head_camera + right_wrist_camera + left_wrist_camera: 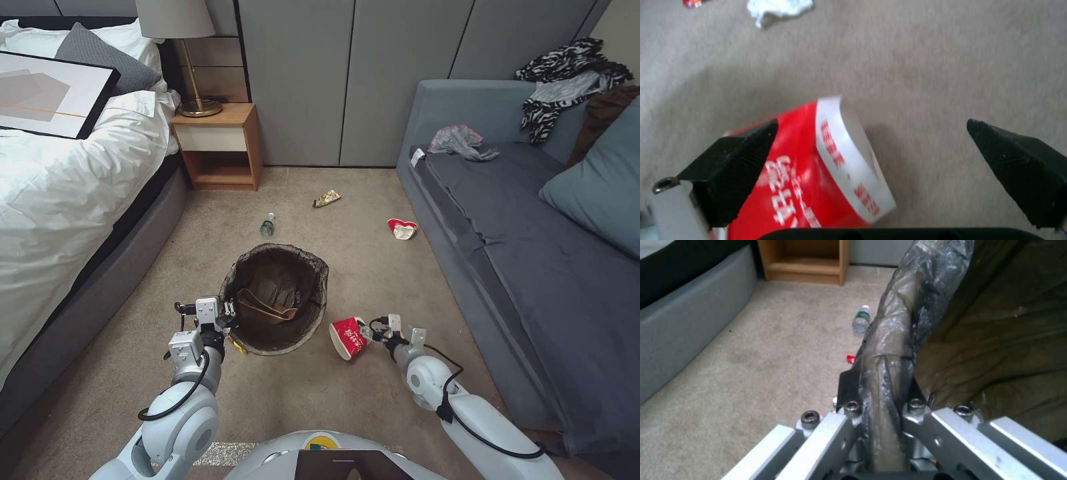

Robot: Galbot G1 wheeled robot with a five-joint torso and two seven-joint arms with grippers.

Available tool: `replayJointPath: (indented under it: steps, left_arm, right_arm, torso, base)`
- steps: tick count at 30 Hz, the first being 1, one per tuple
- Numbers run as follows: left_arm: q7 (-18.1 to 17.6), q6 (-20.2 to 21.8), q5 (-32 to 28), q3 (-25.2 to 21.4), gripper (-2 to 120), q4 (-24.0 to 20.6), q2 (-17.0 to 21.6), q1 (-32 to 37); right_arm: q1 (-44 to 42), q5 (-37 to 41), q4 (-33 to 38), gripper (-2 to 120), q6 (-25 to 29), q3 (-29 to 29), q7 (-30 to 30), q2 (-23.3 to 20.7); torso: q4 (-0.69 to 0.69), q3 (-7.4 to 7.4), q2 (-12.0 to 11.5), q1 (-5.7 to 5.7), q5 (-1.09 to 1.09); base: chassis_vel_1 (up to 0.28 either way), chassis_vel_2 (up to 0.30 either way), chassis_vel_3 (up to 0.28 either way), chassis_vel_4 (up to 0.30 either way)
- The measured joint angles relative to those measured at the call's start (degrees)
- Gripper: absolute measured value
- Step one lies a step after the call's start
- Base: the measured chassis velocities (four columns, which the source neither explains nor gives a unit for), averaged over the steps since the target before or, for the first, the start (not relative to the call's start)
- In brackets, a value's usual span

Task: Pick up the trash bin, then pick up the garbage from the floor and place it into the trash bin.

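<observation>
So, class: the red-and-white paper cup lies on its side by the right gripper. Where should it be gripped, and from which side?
Grip the paper cup across its red wall just behind the white rim band, probably from above. It lies on its side, so its curved sides face the open right gripper; a gentle squeeze seems wise, as paper walls crush.

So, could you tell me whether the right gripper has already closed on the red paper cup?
No: in the right wrist view the right gripper stands wide open, the red paper cup beside one finger and bare carpet by the other.
</observation>
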Motion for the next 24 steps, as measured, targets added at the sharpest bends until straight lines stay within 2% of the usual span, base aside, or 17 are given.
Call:
replayJointPath:
  steps: [6, 24]
  left_arm:
    - [-0.1, 0.0, 0.0, 0.0, 0, 0.0, 0.2, 0.1]
    - [-0.1, -0.3, 0.2, -0.4, 0, -0.2, 0.1, 0.4]
  right_arm:
    - [-0.1, -1.6, -2.6, 100, 0.2, -1.1, -1.1, 1.6]
    - [0.2, -4.1, -4.6, 100, 0.5, -2.6, -1.5, 4.5]
  torso:
    - [0.0, 0.0, 0.0, 0.0, 0.0]
    - [0.0, 0.0, 0.0, 0.0, 0.0]
  base:
    - [0.0, 0.0, 0.0, 0.0]
    - [0.0, 0.0, 0.0, 0.0]
